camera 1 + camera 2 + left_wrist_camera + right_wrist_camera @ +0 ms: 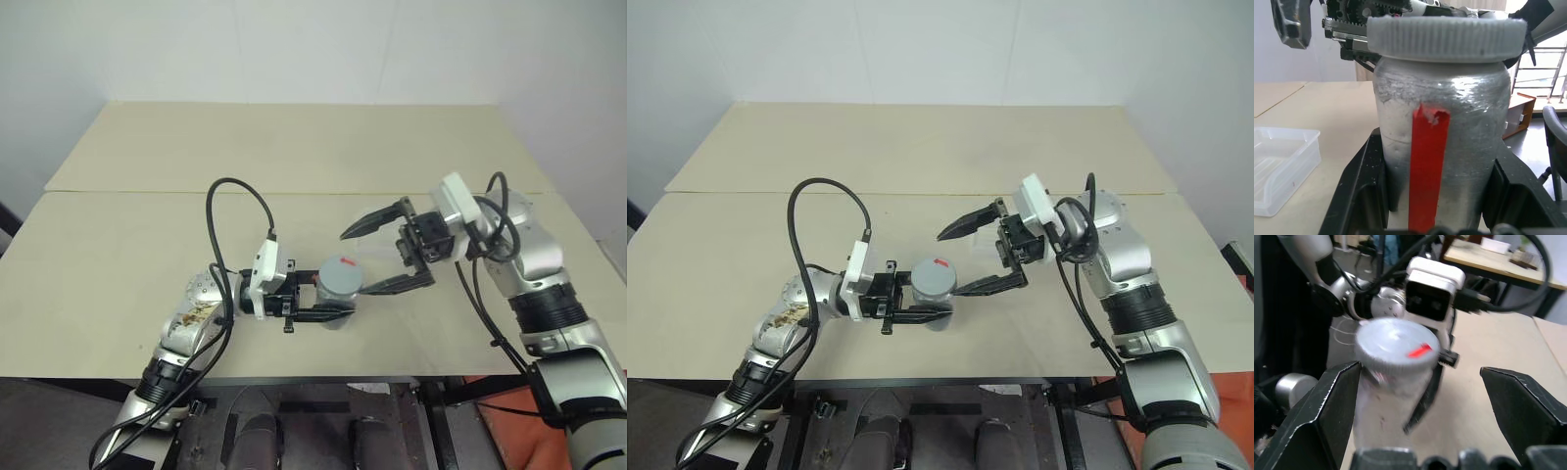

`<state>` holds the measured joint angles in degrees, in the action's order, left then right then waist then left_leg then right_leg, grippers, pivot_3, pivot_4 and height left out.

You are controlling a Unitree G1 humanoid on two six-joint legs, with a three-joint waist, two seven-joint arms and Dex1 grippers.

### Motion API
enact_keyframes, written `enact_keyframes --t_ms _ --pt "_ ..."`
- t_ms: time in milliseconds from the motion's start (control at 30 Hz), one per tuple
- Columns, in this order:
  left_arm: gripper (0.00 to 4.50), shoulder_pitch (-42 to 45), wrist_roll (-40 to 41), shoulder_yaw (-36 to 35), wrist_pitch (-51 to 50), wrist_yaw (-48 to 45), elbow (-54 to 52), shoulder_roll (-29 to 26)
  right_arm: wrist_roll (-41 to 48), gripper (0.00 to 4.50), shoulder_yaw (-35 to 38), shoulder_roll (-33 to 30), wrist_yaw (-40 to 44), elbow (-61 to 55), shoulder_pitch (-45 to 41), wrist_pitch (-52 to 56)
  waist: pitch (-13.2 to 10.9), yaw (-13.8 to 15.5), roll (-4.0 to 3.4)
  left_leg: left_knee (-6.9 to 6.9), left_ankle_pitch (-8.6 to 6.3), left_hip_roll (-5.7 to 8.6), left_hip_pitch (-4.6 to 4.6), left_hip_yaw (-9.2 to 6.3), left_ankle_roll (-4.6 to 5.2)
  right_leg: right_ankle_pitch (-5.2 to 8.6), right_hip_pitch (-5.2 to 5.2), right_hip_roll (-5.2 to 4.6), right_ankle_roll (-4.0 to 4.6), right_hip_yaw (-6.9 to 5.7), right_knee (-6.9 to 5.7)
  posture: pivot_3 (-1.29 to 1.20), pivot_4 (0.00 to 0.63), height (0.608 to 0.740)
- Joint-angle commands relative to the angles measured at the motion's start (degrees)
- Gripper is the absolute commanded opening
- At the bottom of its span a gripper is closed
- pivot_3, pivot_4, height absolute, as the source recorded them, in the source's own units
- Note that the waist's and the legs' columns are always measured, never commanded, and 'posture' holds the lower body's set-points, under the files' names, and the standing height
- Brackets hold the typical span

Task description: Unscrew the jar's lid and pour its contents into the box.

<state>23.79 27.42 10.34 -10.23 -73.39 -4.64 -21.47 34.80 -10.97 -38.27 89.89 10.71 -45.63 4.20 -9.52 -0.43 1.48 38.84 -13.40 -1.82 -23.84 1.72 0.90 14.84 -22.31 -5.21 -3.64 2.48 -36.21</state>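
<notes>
The jar (338,294), a silvery-grey cylinder with a red strip (1427,166) down its side, is held upright well above the table, and my left gripper (331,305) is shut on its body. The ribbed grey lid (1444,39) sits on top of the jar. My right gripper (353,262) is open, pointing left at lid height; one finger (1327,401) is beside the lid (1396,345) and the other stands well apart, neither touching. The clear plastic box (1283,156) lies on the table beside the jar. The contents are hidden inside the jar.
A wide beige tabletop (294,147) stretches behind both arms, with a seam (147,192) across its middle. The table's front edge (323,377) runs just below the left gripper. A black cable (240,196) loops up from the left wrist.
</notes>
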Motion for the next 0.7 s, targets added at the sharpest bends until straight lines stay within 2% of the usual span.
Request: enact_keyframes --t_ms 33,167,300,500,700 --pt "1.94 0.9 1.18 0.18 1.39 -1.25 -0.89 0.56 0.14 4.45 3.54 -1.88 2.17 -2.09 1.26 0.85 0.0 0.02 0.0 0.0 0.0 0.0 0.0 0.0 0.0 0.0 0.0 0.0 0.0 0.0 0.0 0.0 0.15 0.74" --pt "1.94 0.9 0.57 -0.07 1.87 -1.22 -0.05 0.85 0.8 4.45 5.25 -3.73 1.81 -5.97 3.85 2.45 0.0 0.0 0.0 0.0 0.0 -0.01 0.0 0.0 0.0 0.0 -0.01 0.01 0.0 0.01 -0.01 0.0 0.15 0.74" --pt "1.94 0.97 -1.34 0.18 3.56 0.02 1.87 1.46 2.17 4.45 5.83 -4.7 -3.03 -13.81 6.46 8.2 0.0 -0.19 0.0 -0.01 0.0 -0.02 0.0 -0.02 0.0 0.0 -0.02 0.02 0.0 0.01 -0.01 0.0 0.15 0.74" --pt "1.94 0.92 -3.12 0.7 5.9 1.5 4.07 2.65 3.2 4.45 6.46 -2.23 -11.61 -22.91 9.32 14.35 0.0 -0.16 0.0 0.01 0.0 -0.01 0.0 -0.04 0.0 0.0 -0.01 0.01 0.0 0.01 -0.03 0.0 0.15 0.74" --pt "1.94 1.47 -3.93 1.15 6.81 2.25 4.97 3.56 1.79 4.45 5.47 1.32 -18.88 -26.16 8.64 17.55 0.0 -0.16 0.0 0.01 0.0 0.0 0.0 -0.04 0.0 0.0 -0.01 0.01 0.0 0.01 -0.04 0.0 0.15 0.74"
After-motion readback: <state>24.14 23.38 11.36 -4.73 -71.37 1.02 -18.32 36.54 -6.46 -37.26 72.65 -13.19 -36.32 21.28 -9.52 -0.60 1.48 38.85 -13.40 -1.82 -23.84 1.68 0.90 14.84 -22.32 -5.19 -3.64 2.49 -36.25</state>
